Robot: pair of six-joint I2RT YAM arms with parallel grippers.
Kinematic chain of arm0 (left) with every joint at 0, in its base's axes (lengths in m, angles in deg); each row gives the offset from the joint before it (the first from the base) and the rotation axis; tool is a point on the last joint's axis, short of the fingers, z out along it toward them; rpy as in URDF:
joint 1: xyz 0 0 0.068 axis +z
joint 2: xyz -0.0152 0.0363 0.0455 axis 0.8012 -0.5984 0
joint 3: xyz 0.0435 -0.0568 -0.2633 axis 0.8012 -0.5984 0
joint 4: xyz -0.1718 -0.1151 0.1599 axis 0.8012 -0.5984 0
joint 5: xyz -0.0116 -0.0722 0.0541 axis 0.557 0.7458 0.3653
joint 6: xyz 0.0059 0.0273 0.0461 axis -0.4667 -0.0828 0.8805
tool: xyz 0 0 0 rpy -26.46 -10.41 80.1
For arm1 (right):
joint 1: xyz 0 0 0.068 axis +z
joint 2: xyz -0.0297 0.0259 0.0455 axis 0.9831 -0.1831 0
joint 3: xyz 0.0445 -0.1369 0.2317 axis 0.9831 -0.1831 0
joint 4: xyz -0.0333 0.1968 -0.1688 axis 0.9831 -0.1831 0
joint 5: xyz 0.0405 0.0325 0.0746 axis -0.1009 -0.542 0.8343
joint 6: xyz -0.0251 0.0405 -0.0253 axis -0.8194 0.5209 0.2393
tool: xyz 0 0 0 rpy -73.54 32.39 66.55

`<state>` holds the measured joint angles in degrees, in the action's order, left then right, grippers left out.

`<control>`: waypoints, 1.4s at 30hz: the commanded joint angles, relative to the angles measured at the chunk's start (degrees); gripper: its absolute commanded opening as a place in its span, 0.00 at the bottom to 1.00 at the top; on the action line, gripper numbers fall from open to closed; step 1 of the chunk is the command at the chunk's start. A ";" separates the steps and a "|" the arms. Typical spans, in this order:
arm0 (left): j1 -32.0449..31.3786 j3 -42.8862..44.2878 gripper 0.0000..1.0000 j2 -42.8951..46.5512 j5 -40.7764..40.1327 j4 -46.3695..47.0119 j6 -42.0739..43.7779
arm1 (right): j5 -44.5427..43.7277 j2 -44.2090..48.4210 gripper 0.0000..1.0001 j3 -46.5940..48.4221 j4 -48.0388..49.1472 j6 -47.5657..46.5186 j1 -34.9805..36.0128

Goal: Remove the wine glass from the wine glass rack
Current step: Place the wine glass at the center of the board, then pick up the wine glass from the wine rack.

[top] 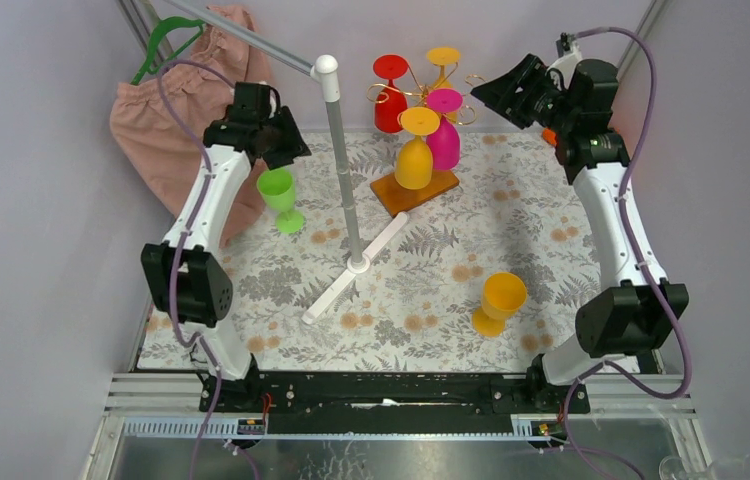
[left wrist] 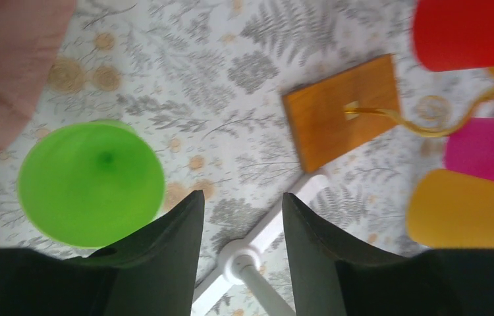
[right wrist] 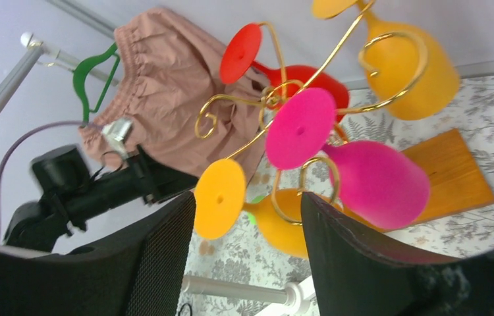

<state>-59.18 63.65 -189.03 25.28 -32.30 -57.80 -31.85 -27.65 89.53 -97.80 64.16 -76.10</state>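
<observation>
On the wine glass rack (top: 414,190), glasses were hung foot-up in the scroll arms, so one would presumably be slid outward. The right tool (right wrist: 247,195) was held spread and empty, aimed at the front orange wine glass (right wrist: 219,197). The left tool (left wrist: 241,197), likewise spread and empty, was poised above a standing green glass (left wrist: 91,181).

No text, label, brand or number can be read anywhere.
</observation>
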 commanded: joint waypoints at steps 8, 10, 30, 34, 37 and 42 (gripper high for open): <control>1.05 -21.97 0.53 19.53 19.94 40.58 -16.99 | 4.83 -9.70 0.50 9.51 0.11 1.25 -3.00; 1.10 -23.94 0.52 21.05 21.29 44.52 -19.18 | 6.01 -11.13 0.46 9.30 1.78 2.20 -3.00; 2.57 -23.34 0.50 22.15 23.67 45.44 -20.23 | 11.69 -19.27 0.43 11.45 9.61 9.24 -3.01; 2.59 -23.42 0.50 22.45 23.61 45.49 -20.14 | 13.60 -20.06 0.41 11.10 12.57 11.63 -3.03; 2.77 -23.64 0.49 22.62 24.08 45.64 -20.14 | 14.13 -20.50 0.41 11.20 13.03 12.23 -2.94; 3.27 -24.17 0.48 22.89 24.42 45.67 -20.19 | 15.35 -21.50 0.38 11.70 13.50 13.47 -2.12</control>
<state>-56.75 40.00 -167.18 48.58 9.90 -77.64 -19.81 -48.33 98.41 -88.07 75.87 -79.35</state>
